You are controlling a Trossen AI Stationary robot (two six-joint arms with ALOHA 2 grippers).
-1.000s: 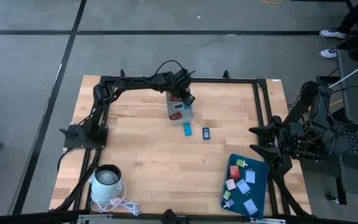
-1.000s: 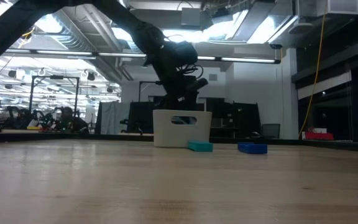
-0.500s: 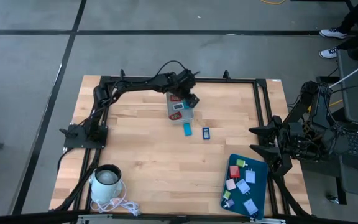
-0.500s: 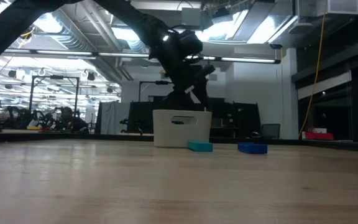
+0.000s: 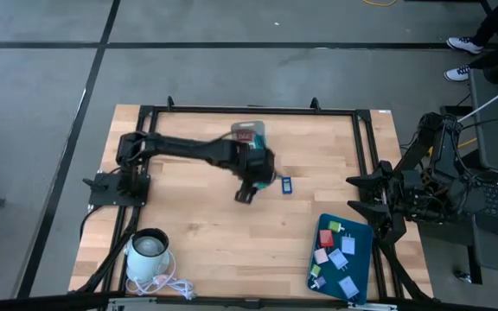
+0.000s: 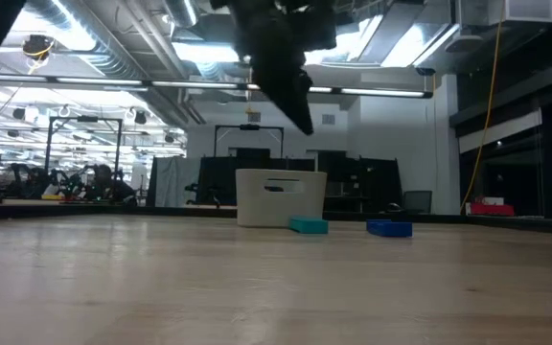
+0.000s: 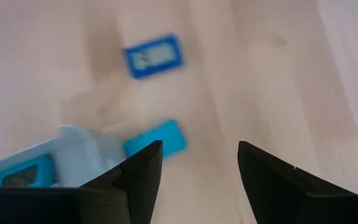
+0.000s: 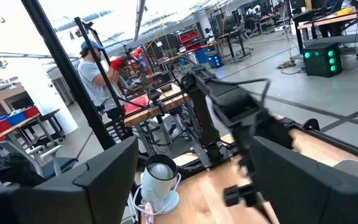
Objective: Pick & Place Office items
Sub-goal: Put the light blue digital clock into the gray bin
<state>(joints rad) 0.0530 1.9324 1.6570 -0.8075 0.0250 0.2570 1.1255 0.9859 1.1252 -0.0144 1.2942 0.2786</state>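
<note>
My left gripper (image 5: 245, 192) hangs open above mid-table, tilted down, nothing between its fingers (image 7: 197, 149). Beyond its tips a light-blue piece (image 7: 157, 138) and a blue piece (image 7: 154, 56) lie flat on the wood, close to the grey bin (image 5: 251, 131). In the low view both pieces (image 6: 308, 226) (image 6: 388, 228) lie in front of the bin (image 6: 281, 196), with the gripper (image 6: 295, 96) high above. The bin holds another light-blue piece (image 7: 20, 174). Several more pieces lie on the dark-teal tray (image 5: 366, 259) near the right corner. My right gripper (image 8: 191, 180) waits open above the table's right side.
A white mug (image 5: 148, 250) with a coiled cord stands at the near left corner. A black frame (image 5: 232, 109) runs along the table's far and side edges. A person (image 8: 98, 74) stands in the room beyond the table.
My left gripper has swung from above the bin toward the table's near edge and risen a little. It has rolled about its own axis. The bin and the two loose pieces have kept their places.
</note>
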